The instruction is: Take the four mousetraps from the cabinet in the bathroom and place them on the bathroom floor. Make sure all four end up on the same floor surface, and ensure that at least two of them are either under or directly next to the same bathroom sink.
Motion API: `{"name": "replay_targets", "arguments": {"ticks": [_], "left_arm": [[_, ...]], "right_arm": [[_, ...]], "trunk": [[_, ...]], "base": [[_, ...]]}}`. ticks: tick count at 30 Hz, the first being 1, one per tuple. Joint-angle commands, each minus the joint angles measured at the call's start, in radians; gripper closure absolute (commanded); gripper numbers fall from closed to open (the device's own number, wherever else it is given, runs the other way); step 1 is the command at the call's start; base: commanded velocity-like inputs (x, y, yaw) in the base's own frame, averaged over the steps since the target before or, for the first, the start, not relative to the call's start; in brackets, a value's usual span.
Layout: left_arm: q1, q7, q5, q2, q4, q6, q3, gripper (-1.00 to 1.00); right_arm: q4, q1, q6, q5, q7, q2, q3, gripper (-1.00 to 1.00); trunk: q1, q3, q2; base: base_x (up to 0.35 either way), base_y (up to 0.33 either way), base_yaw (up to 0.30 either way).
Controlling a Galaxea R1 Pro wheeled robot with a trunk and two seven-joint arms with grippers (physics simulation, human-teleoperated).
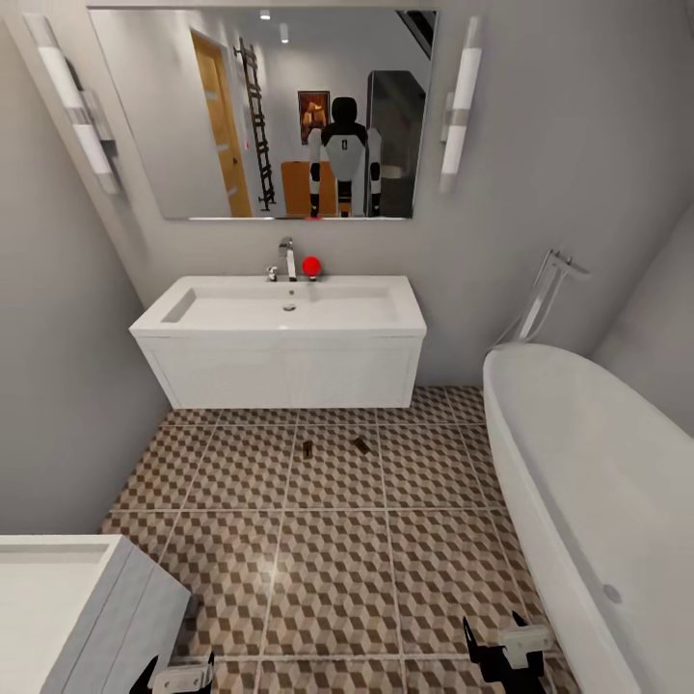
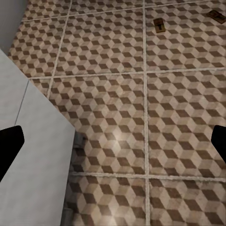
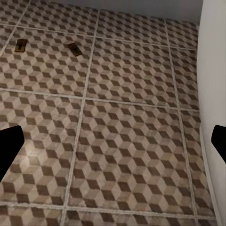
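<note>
Two tan mousetraps lie on the cube-patterned bathroom floor [image 1: 337, 569] just in front of the white wall-hung sink [image 1: 280, 361]: one [image 1: 307, 449] to the left, the other [image 1: 360, 445] a little to its right. The left wrist view has them far ahead [image 2: 160, 24] [image 2: 216, 16], and so does the right wrist view [image 3: 20, 45] [image 3: 74, 49]. My left gripper [image 1: 178, 678] and right gripper [image 1: 501, 648] hang low over the near tiles, both open and empty, well short of the traps. The other two traps are out of view. The mirror reflects an orange-brown cabinet [image 1: 294, 188] behind me.
A white oval bathtub [image 1: 598, 501] runs along the right side, and its wall [image 3: 214, 70] is close to my right gripper. A white unit [image 1: 67, 598] stands at the near left, right beside my left gripper. A red object [image 1: 311, 265] sits by the tap.
</note>
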Motion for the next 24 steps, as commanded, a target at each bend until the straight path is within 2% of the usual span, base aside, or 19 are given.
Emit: {"name": "replay_targets", "arguments": {"ticks": [1, 19, 24], "left_arm": [[-0.001, 0.008, -0.001, -0.001, 0.003, -0.004, -0.009, -1.00], [0.002, 0.008, -0.001, -0.001, 0.003, -0.004, -0.009, -1.00], [0.002, 0.008, -0.001, -0.002, 0.003, -0.004, -0.009, -1.00]], "right_arm": [[0.001, -0.001, -0.003, -0.006, -0.003, 0.000, 0.009, -1.00], [0.001, 0.000, -0.003, -0.006, -0.003, 0.006, 0.009, -1.00], [0.001, 0.000, -0.003, -0.006, -0.003, 0.006, 0.009, -1.00]], "trunk": [[-0.004, 0.002, 0.006], [-0.073, 0.058, 0.132], [-0.073, 0.058, 0.132]], "base": [[0.000, 0.000, 0.000], [0.000, 0.000, 0.000], [0.000, 0.000, 0.000]]}}
